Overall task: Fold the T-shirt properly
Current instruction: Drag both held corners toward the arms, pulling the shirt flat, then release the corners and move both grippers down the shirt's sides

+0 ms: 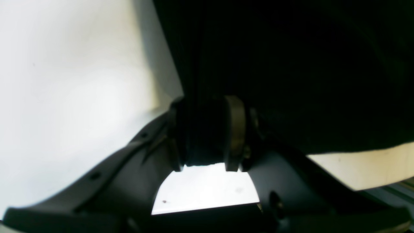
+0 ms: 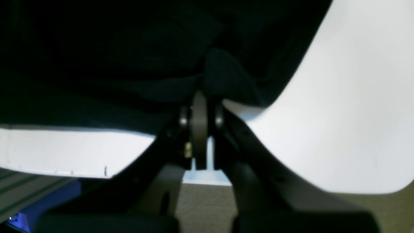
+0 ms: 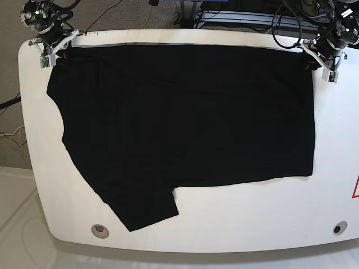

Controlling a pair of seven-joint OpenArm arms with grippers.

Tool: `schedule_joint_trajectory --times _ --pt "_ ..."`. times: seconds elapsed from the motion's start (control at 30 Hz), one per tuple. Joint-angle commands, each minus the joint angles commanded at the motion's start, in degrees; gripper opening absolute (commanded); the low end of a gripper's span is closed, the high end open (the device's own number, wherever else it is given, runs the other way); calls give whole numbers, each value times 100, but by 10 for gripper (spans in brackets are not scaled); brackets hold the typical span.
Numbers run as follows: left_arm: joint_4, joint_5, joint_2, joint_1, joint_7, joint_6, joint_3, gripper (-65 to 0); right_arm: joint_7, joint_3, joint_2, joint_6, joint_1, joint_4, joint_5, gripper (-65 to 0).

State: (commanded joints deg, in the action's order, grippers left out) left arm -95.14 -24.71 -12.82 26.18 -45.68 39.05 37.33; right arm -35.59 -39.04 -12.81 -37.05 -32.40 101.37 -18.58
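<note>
Right now the black shirt (image 3: pixel 185 123) lies spread flat on the white table (image 3: pixel 252 218), and it covers most of the top. Each gripper is pinching one far corner of it.

The left gripper (image 3: pixel 312 58) is at the far edge of the table. Its jaws are squeezed onto the shirt's corner. From the left wrist view, a bunch of black cloth (image 1: pixel 291 64) sits between the two fingers (image 1: pixel 235 129) of the left gripper (image 1: pixel 207 132) and fills the gap. More cloth spreads out ahead of the gripper and off to one side of it. Bare white table (image 1: pixel 64 81) shows on the other side, and a bit shows just under the fingers too.

The right gripper (image 3: pixel 55 47) is at the other far corner. It is pinching cloth too. From the right wrist view, the right gripper (image 2: pixel 200 106) has its fingers (image 2: pixel 199 129) pressed close together. A small hump of black cloth (image 2: pixel 223 77) pokes up right past the tips. The shirt (image 2: pixel 97 58) stretches away from this gripper across the far edge. White table (image 2: pixel 349 113) is beside it.

Between the two grippers, the shirt's far edge runs nearly straight. One sleeve (image 3: pixel 140 207) points toward the near edge of the table, well away from both grippers. No print shows on the cloth. Two small round holes (image 3: pixel 100 229) sit in the table near its front corners.
</note>
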Motion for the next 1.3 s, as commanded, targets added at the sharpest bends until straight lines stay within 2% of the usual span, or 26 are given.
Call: schedule_joint_trajectory --times 0.17,0.37,0.57,0.63,0.9,0.97,1.03,1.1,1.23,1.3 --pt "-99 3 11 1 80 -32 20 -429 86 -9 -5 16 19 42 209 -558" --pt "-419 22 -5 -26 62 -49 116 -421 73 -67 -2 -4 26 159 318 -415" --pt "-595 63 -29 -96 -1 -66 205 -426 -349 -160 69 -19 79 469 150 -282" --pt "-535 54 -21 -223 99 -47 159 -440 -584 -245 105 -77 182 584 72 -231" --pt "-517 -7 -27 -433 135 -24 132 -446 -585 -289 120 -166 441 801 79 -232" --pt "-503 -36 -32 -528 152 -18 115 -448 -515 -263 113 -200 498 846 81 -247" --pt "-543 -13 -109 -819 253 14 98 -501 -329 -305 114 -221 584 940 102 -307" --pt "-540 -6 -128 -858 276 25 100 -515 -301 -297 109 -229 577 941 118 -325" --pt "-553 -11 -140 -834 264 47 123 -502 -264 -282 89 -233 489 959 175 -330" --pt "-563 -12 -131 -785 230 70 166 -467 -248 -286 81 -224 401 961 206 -322"
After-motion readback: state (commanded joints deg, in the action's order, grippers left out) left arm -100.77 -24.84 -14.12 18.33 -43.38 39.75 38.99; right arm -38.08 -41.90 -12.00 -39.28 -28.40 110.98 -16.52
